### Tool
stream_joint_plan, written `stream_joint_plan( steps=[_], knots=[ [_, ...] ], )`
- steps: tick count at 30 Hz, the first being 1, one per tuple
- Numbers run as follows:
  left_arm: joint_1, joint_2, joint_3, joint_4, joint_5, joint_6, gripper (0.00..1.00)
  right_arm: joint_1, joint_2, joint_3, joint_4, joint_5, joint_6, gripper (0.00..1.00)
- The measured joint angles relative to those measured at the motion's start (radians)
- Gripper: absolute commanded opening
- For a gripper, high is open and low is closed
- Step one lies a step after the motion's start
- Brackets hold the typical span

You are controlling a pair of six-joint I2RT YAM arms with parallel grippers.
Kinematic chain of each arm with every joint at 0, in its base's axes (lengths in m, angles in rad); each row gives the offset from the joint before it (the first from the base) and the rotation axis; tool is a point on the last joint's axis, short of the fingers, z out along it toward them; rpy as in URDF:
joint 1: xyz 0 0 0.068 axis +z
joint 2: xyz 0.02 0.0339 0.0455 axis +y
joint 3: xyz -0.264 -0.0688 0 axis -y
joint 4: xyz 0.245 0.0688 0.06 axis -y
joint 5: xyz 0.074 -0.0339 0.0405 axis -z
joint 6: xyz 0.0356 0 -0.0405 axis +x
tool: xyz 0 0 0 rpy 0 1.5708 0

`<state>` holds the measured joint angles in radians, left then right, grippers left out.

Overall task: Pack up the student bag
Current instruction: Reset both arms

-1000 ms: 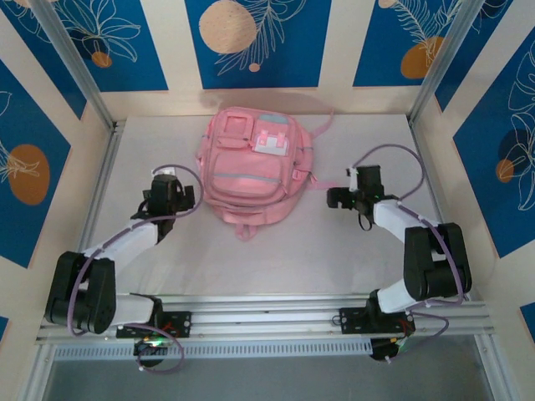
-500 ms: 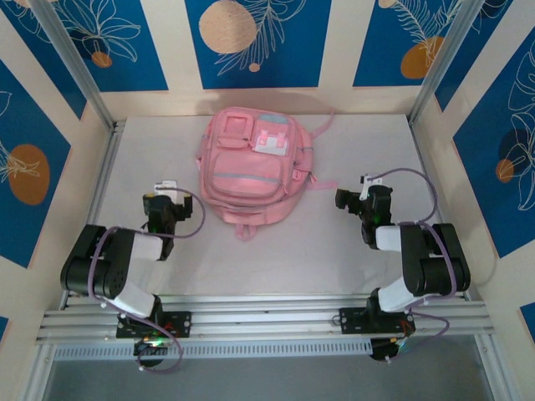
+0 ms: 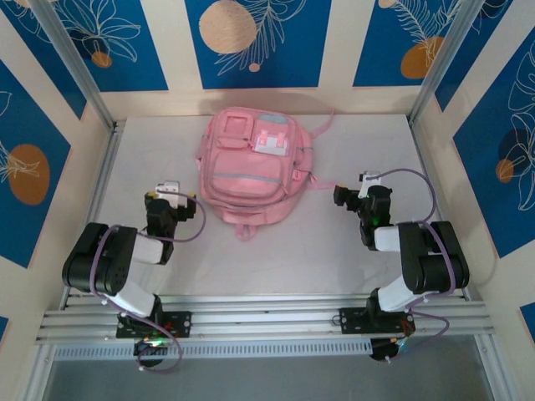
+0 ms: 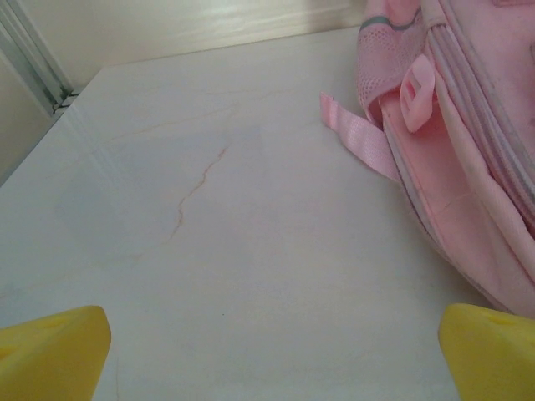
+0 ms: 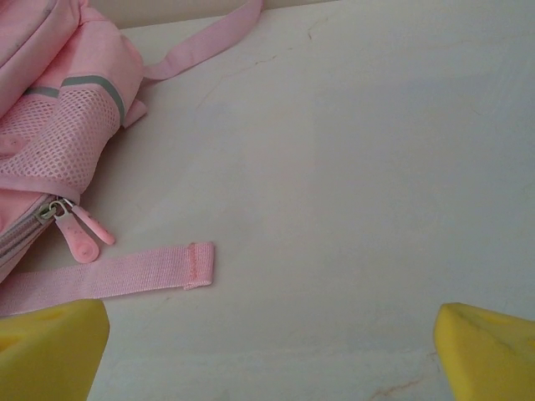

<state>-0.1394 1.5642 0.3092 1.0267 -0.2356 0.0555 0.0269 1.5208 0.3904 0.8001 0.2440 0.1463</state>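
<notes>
Student bag [image 3: 251, 167], tabletop [image 3: 334, 251] gaps to left end effector [image 4: 267, 359], right end effector [image 5: 269, 351]

One student bag [image 3: 251, 167], one left claw [image 4: 267, 355], one right claw [image 5: 269, 349].

The pale table [image 3: 334, 259] carries the bag [image 3: 251, 167], lying flat and front up, toward 12 o'clock from its middle. One strap [image 3: 323, 124] trails off the bag at 1 o'clock, a second strap [image 5: 125, 274] at 3, a loop [image 3: 243, 232] at 6.
</notes>
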Motion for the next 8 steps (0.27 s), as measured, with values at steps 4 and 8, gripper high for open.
stream_joint_plan(
  steps=[4, 8],
  knots=[
    [0.000, 0.000, 0.010, -0.002, 0.000, 0.000, 1.00, 0.000, 0.000, 0.000, 0.000, -0.002, 0.000, 0.99],
    [0.000, 0.000, 0.010, -0.003, 0.000, 0.000, 1.00, -0.010, 0.000, 0.000, 0.000, -0.034, -0.001, 0.99]
  ],
)
